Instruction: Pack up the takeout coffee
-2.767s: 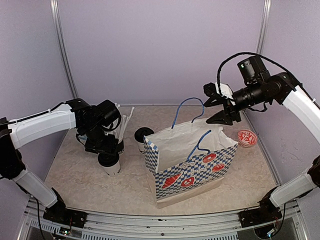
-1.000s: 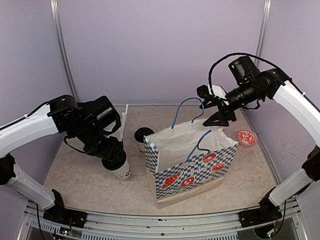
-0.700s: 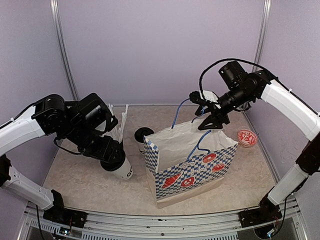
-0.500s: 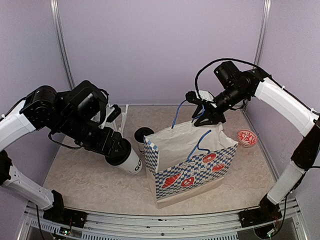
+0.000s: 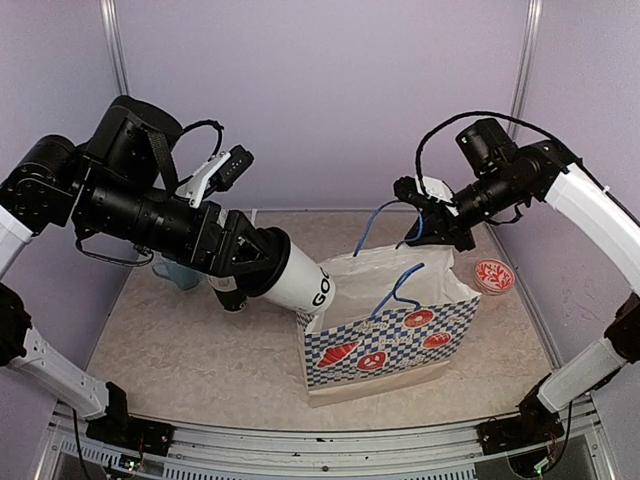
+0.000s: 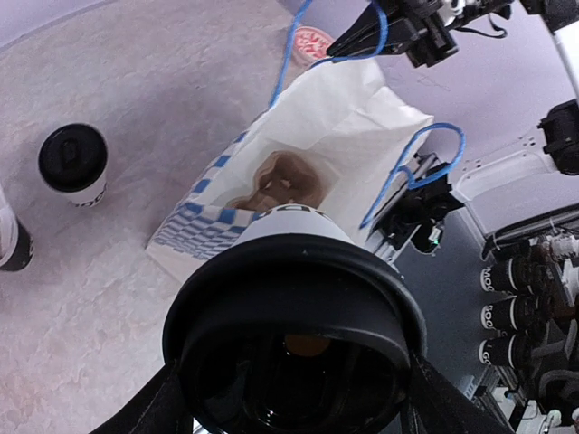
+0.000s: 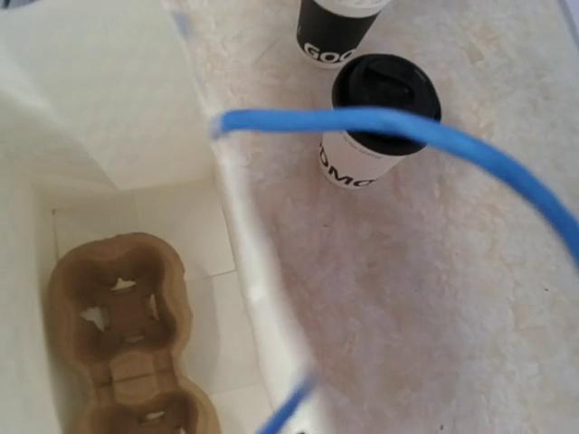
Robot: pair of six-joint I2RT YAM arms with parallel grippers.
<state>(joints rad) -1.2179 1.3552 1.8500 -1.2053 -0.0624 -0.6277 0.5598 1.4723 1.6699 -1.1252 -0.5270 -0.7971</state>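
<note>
Left gripper (image 5: pixel 248 264) clamps the coffee cup (image 5: pixel 300 283) by its lid end, centre frame; its tilted axis points base-first, lower right, at the bag (image 5: pixel 385 335) mouth just beside. Right gripper (image 5: pixel 418 222), pinched shut, apparently holds the far handle (image 5: pixel 378 210).

held cup (image 6: pixel 294 357), open bag (image 6: pixel 336 113), spare cup (image 6: pixel 72 163)
</note>
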